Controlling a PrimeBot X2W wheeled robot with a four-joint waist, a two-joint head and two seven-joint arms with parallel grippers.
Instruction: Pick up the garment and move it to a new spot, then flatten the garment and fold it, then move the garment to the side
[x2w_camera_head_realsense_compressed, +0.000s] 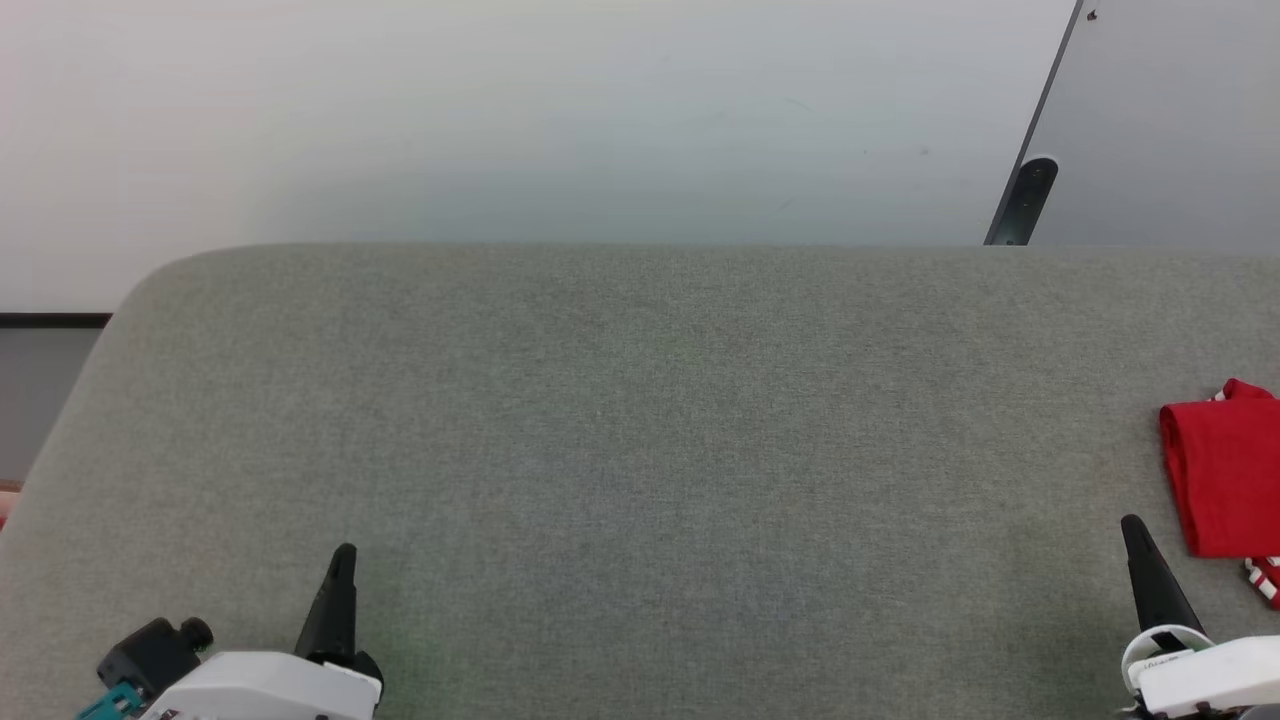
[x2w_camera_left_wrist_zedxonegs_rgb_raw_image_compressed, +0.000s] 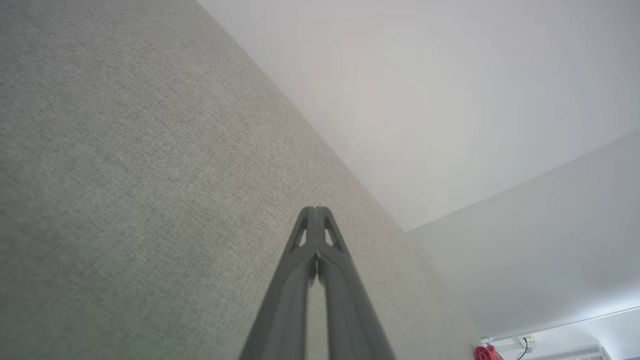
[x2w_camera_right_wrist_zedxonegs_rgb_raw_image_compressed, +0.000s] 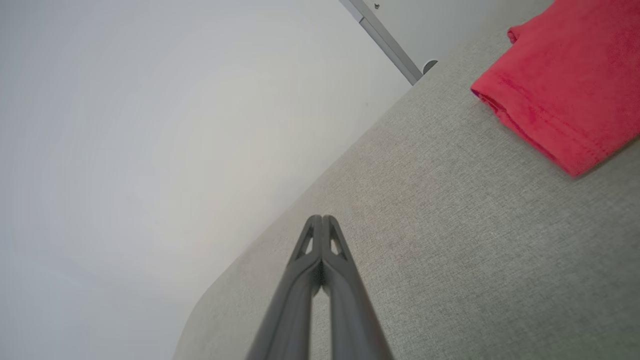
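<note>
A grey fabric-covered surface (x2w_camera_head_realsense_compressed: 640, 430) spans the head view. The folded red garment (x2w_camera_head_realsense_compressed: 1220, 480) lies on it near its right end.

Bare, lab-like test room, not a lived-in one.

A wide grey fabric-covered work surface (x2w_camera_head_realsense_compressed: 640, 420) with rounded corners takes up the near and middle ground. Beyond its far edge stands a plain white wall (x2w_camera_head_realsense_compressed: 500, 120). At far right is a grey panel (x2w_camera_head_realsense_compressed: 1170, 120) edged by a dark strip, with a dark oval fitting (x2w_camera_head_realsense_compressed: 1030, 195) at its foot (door or partition, cannot tell). At far left runs a dark skirting line (x2w_camera_head_realsense_compressed: 55, 320). The left wrist view shows white trunking with a black cable (x2w_camera_left_wrist_zedxonegs_rgb_raw_image_compressed: 522, 345).
</note>
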